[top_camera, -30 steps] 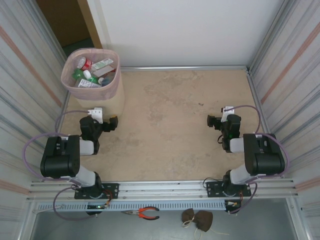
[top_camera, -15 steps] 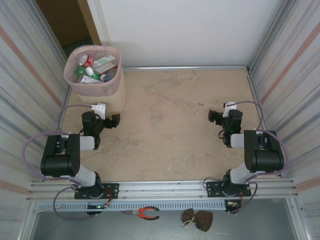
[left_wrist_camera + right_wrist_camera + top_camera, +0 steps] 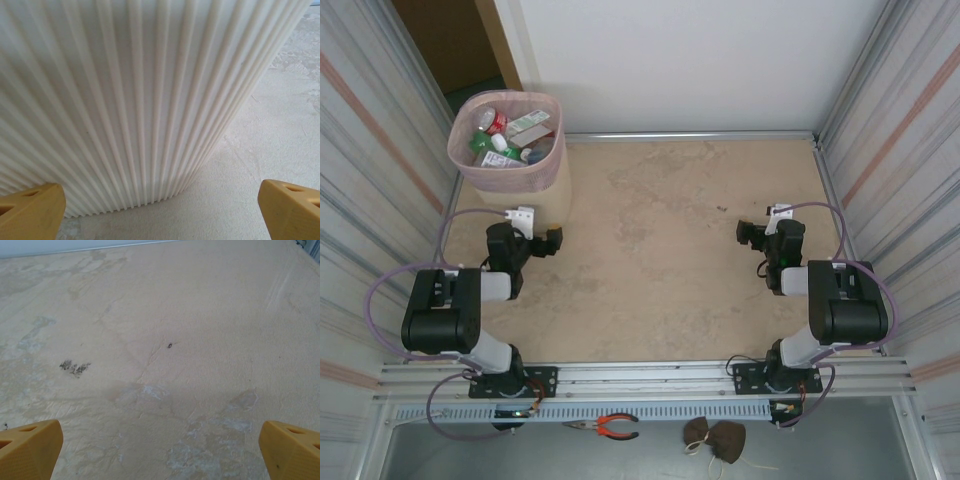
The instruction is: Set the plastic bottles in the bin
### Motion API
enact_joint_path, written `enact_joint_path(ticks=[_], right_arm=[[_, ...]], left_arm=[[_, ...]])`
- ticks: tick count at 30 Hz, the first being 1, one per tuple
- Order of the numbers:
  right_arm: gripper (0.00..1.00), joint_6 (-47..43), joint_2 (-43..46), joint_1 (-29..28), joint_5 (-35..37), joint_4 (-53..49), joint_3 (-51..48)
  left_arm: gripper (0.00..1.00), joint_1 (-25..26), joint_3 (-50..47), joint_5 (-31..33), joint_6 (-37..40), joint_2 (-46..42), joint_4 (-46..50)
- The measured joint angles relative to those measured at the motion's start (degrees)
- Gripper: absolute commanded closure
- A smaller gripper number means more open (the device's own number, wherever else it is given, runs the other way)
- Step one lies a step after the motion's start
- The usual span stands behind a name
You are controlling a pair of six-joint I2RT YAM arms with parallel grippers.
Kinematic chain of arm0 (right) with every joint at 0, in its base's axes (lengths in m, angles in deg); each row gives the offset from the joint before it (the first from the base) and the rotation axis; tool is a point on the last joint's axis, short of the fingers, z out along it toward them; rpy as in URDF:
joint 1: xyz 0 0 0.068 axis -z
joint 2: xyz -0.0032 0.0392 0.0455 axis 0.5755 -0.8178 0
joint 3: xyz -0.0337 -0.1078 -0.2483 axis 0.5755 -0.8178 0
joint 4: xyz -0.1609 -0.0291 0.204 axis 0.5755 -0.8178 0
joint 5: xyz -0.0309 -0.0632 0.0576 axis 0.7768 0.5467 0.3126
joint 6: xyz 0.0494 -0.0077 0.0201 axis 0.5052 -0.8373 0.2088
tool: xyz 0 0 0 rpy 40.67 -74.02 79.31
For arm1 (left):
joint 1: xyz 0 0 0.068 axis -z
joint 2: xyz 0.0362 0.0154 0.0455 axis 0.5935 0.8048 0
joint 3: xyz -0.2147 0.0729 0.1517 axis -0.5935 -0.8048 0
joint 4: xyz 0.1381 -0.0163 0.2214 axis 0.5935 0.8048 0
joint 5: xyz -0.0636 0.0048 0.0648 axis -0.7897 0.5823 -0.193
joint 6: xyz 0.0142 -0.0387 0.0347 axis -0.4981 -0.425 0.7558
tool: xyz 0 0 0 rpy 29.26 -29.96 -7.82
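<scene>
Now that the bin (image 3: 506, 180) has shifted slightly rightward in the far-left corner, the left gripper (image 3: 551, 242), spread wide and empty, sits just beside its wall. The right gripper (image 3: 748, 236) gapes empty too. The plastic bottles (image 3: 503, 140) lie inside the bin, so the task looks finished.

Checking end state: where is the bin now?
In the top view, the bin stands at the far-left corner of the table, just beyond the left gripper.
</scene>
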Motion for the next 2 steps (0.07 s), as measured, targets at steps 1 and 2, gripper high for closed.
enact_joint_path(ticks=[1, 2], right_arm=[[0.01, 0.0, 0.0, 0.0, 0.0, 0.0, 0.0], [0.01, 0.0, 0.0, 0.0, 0.0, 0.0, 0.0]], left_arm=[[0.01, 0.0, 0.0, 0.17, 0.0, 0.0, 0.11], [0.01, 0.0, 0.0, 0.26, 0.02, 0.0, 0.2]])
